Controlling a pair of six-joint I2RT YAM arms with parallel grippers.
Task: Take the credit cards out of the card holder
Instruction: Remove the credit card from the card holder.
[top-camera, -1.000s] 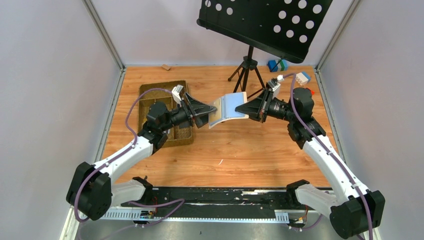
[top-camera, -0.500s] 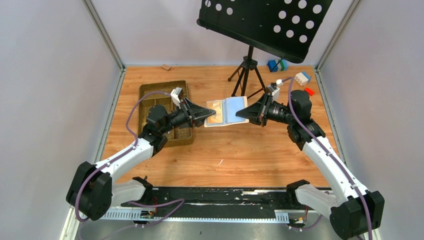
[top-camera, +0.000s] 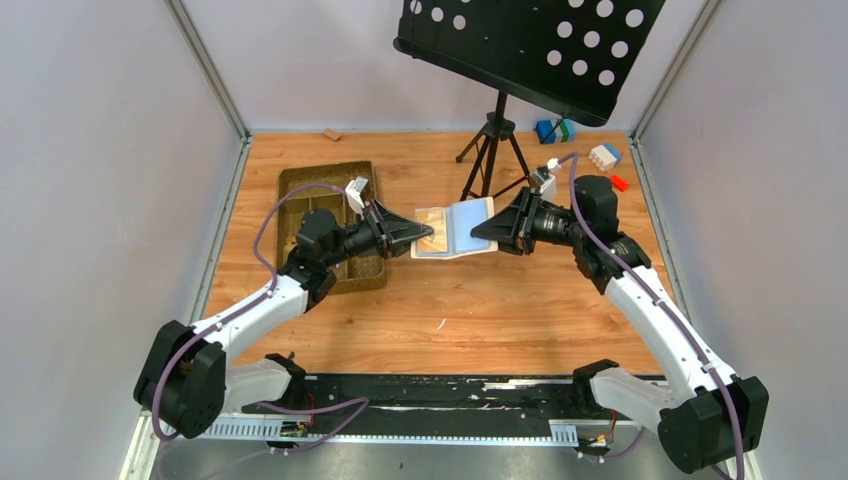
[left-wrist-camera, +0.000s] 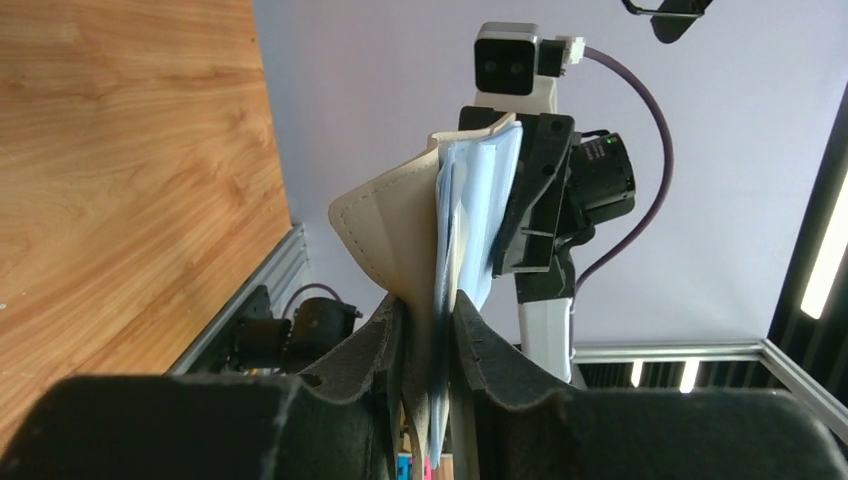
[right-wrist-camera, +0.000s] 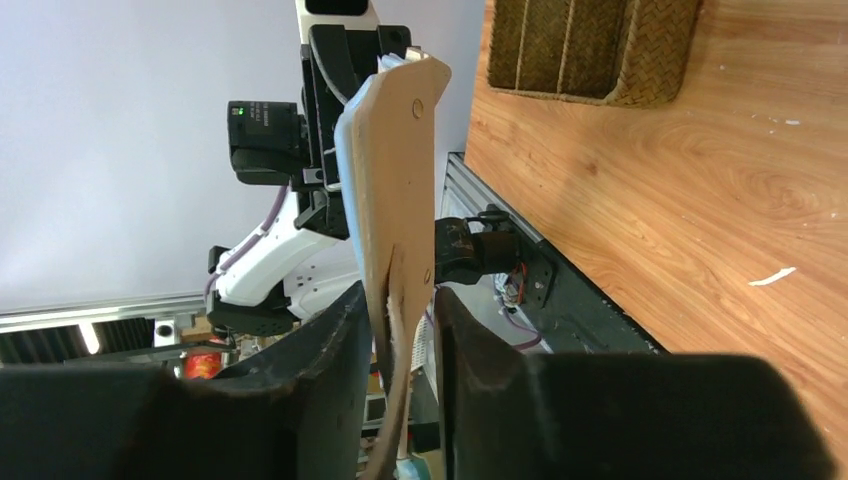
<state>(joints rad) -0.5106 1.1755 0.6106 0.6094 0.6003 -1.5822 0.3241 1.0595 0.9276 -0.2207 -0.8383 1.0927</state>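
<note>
The card holder (top-camera: 452, 229) hangs open like a book between my two grippers, above the table's middle. Its light blue inside faces up on the right half. The left half shows an orange-tan face (top-camera: 433, 221); I cannot tell whether that is a credit card. No other credit card shows. My left gripper (top-camera: 424, 233) is shut on the holder's left edge, and my right gripper (top-camera: 481, 228) is starting to open at its right edge. In the left wrist view the cream cover (left-wrist-camera: 385, 230) and blue lining (left-wrist-camera: 482, 195) rise from my gripper (left-wrist-camera: 430, 325). In the right wrist view the tan cover (right-wrist-camera: 400, 170) stands in my gripper (right-wrist-camera: 405, 315).
A woven brown compartment tray (top-camera: 322, 192) lies left, partly under the left arm. A music stand's tripod (top-camera: 492, 140) stands just behind the holder. Coloured blocks (top-camera: 555, 130) and a white block (top-camera: 605, 155) sit at the back right. A small wooden block (top-camera: 331, 134) lies at the back.
The holder was bowed and tilted up a second ago; it now lies spread flatter. My left gripper has closed on it, my right gripper has begun to open, and both have shifted slightly with it.
</note>
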